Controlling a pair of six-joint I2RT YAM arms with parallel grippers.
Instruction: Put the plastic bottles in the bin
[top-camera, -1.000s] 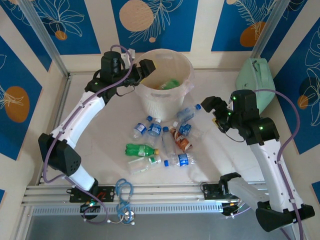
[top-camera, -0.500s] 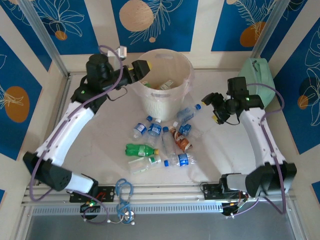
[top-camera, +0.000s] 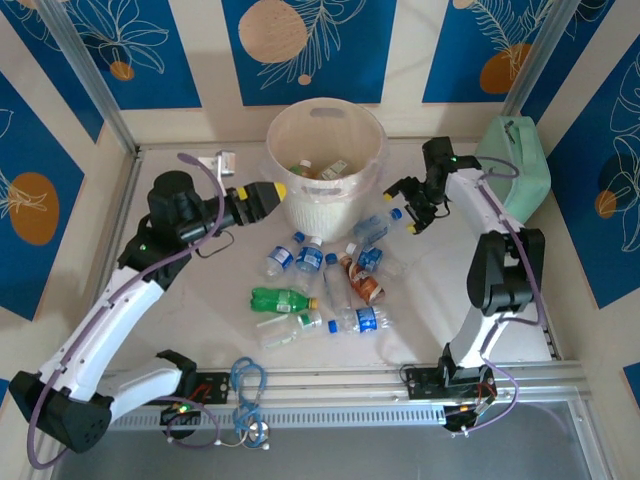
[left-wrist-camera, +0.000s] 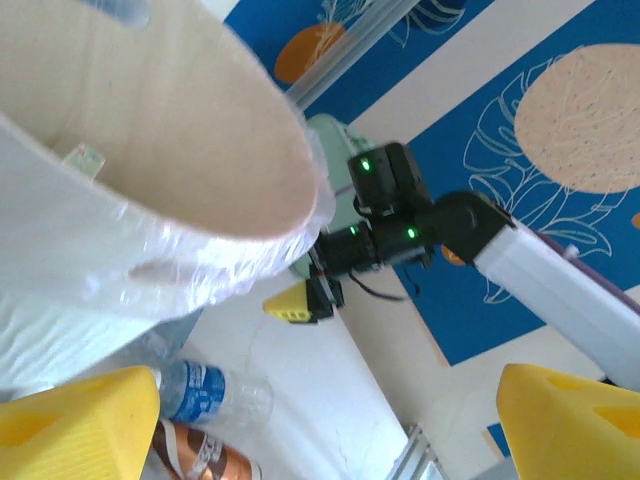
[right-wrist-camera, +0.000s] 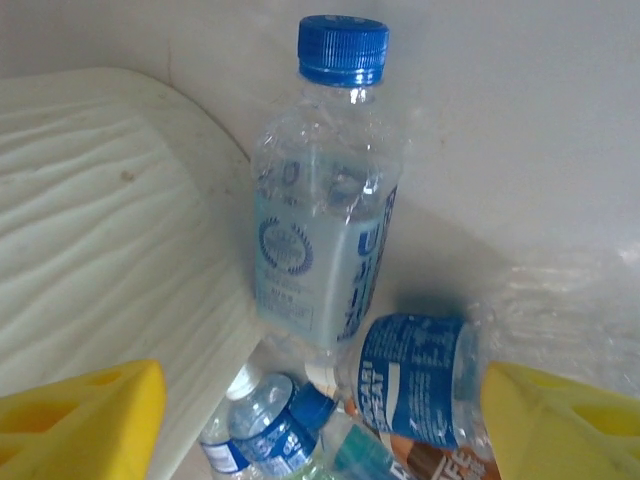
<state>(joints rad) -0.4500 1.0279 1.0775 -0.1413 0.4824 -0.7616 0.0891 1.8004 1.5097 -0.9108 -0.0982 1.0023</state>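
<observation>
**A:** Overhead first. The left gripper sits just beside the bin wall, jaws wide and empty. Any sideways swing from there and I reckon it shoves the bin, which looks like light plastic.

**B:** Yep. The right gripper hangs near the bin's other side, over the clear bottle lying close to the wall. The rest of the plastic bottles are scattered on the bench in front of the bin, and a few are already inside.

**A:** Left wrist view: jaws far apart, nothing between them, bin wall looming right next to them.

**B:** Right wrist view: jaws wide too, holding nothing. The clear bottle is right beside the bin wall, with a blue-label bottle at its base. Going down, one finger could catch the bin wall, or the slick round bottle could squirt out and roll off.

**A:** And versus a second ago?

**B:** The left gripper was up over the bin rim, and now it's pulled back beside the wall. The right arm was already near the bin and has mainly come down lower. The bottles on the bench haven't budged.
</observation>
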